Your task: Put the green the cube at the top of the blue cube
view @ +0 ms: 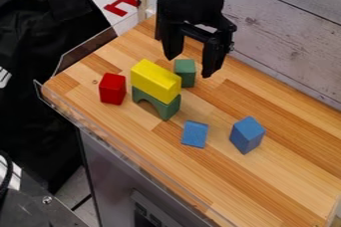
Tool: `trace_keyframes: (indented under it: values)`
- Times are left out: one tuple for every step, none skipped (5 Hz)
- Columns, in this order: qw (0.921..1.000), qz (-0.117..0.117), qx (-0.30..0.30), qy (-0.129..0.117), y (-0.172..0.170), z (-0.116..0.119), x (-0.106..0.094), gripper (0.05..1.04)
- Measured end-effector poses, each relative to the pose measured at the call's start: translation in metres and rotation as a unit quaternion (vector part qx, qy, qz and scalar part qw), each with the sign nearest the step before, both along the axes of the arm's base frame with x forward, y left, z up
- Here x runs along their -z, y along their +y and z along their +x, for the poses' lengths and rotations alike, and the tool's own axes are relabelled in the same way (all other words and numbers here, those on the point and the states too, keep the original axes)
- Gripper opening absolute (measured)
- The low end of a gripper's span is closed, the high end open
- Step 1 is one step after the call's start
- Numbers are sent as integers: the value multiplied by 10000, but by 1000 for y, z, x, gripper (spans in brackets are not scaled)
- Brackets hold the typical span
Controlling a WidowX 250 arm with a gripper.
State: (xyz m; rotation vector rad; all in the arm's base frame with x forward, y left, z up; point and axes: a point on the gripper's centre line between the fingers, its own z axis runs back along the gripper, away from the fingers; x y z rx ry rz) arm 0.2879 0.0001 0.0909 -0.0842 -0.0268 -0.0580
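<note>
Foreground: grey metal cabinet front (110, 171), carrying the pale striped wooden worktop (266, 191). Clear plastic rim (143, 159) walls the near edge, presumably to stop pieces dropping off; it is the only containment noted, and all the blocks stand inside it.

Black robot arm (190, 2) hangs over the far side. Its black two-finger gripper (190, 66) has its fingers spread, gripping nothing, tips about the green cube as I look at it; I cannot tell how far above. The pose suggests lining up for a grasp.

Long yellow block (156, 80) lies across a green arch block (156, 104), which props it off the wood. Tall blue block with a slanted-looking stance (247, 135) stands to the right, well apart from that stack, leaving room to set something down. Likely the blue cube meant, though I am unsure.

Red upright block (112, 88) sits left of the stack. Small green wooden cube (185, 73) stands on the worktop just behind the yellow piece; a finger could nudge that stack. Smaller blue block (194, 134) lies low between stack and tall blue.
</note>
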Motion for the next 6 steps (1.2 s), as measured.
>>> trace_keyframes:
  values:
    - [9999, -21, -15, 161, -1, -3, 9, 995]
    - [9997, -177, -88, 137, -5, 6, 10, 995]
    - [9997, -186, -168, 76, -5, 14, 6, 995]
    - [9988, -218, -421, 76, -4, 25, 2, 995]
    - [9954, -179, -887, 321, 5, 31, 7, 995]
    - [9769, -326, -2048, 521, 22, 31, 13, 995]
